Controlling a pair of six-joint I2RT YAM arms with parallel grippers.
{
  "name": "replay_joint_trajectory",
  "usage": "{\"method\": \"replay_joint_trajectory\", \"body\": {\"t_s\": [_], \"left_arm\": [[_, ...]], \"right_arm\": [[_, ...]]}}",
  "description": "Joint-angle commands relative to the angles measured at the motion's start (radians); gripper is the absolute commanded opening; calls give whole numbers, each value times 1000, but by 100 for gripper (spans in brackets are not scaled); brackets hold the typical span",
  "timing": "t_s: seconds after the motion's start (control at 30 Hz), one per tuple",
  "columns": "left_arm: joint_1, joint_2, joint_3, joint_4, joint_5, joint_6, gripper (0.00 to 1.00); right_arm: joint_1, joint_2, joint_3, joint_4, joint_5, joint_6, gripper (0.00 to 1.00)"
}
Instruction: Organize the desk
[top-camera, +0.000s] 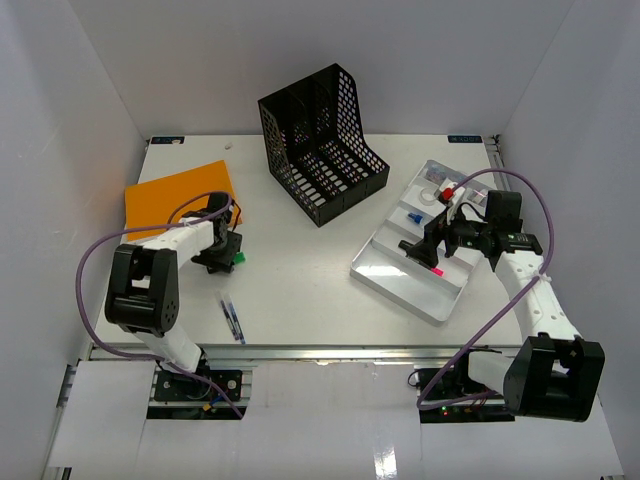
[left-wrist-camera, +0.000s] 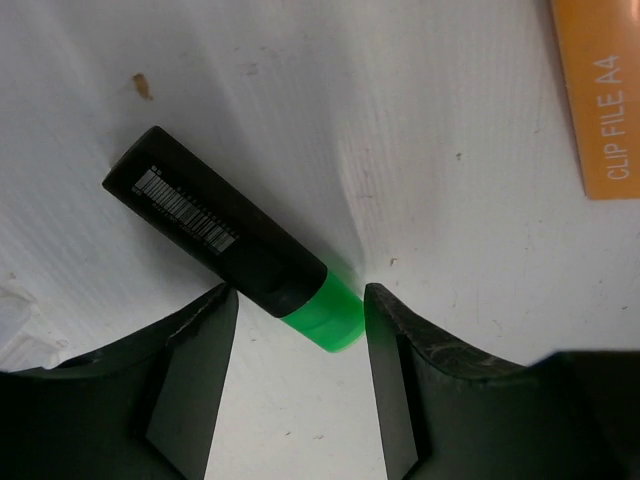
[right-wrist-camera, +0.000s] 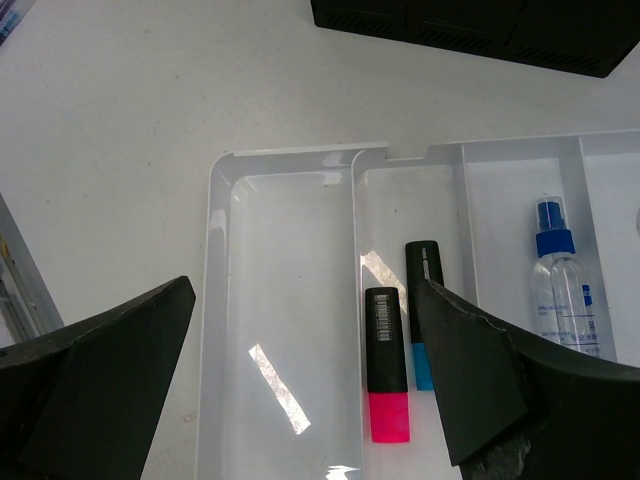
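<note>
Partly done: pink marker (right-wrist-camera: 386, 365), blue marker (right-wrist-camera: 422, 310) lie in tray (right-wrist-camera: 215, 180) at 3 o'clock under wide right claw (right-wrist-camera: 305, 290); wide left claw (left-wrist-camera: 300, 300) straddles green marker (left-wrist-camera: 230, 235) on surface (top-camera: 300, 280) at 9 o'clock; pen (top-camera: 232, 320), folder (top-camera: 175, 195) unsorted.

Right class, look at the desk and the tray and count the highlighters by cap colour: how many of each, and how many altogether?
green highlighter: 1
pink highlighter: 1
blue highlighter: 1
Total: 3
</note>
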Motion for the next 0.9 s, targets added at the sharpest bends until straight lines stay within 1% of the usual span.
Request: {"method": "replay_joint_trajectory", "body": {"t_s": [0.0, 0.1, 0.27, 0.37, 0.43, 0.53, 0.57, 0.7, 0.73, 0.8, 0.87], "left_arm": [[9, 74, 0, -5, -40, 26, 63], [12, 90, 8, -6, -53, 50, 61], [16, 127, 20, 10, -32, 121, 60], [16, 161, 30, 54, 27, 243, 57], [16, 193, 49, 67, 64, 304, 53], [16, 210, 42, 89, 92, 357, 47], [16, 208, 33, 108, 109, 382, 43], [15, 158, -17, 187, 190, 470, 29], [13, 147, -39, 211, 227, 502, 28], [6, 98, -64, 240, 281, 538, 18], [-12, 73, -91, 272, 342, 577, 12]], "right_arm": [[-18, -22, -7, -15, -47, -9, 98], [-22, -21, -7, -16, -51, -9, 98], [-23, -21, -7, -17, -59, -11, 98], [-26, -19, -8, -16, -60, -11, 98], [-27, -19, -8, -18, -64, -11, 98], [-29, -18, -7, -22, -73, -14, 98], [-29, -17, -8, -22, -75, -14, 98], [-31, -11, -8, -25, -82, -16, 98], [-32, -10, -8, -27, -84, -16, 98], [-33, -3, -7, -31, -91, -17, 98], [-32, 2, -7, -38, -96, -23, 98]]}}
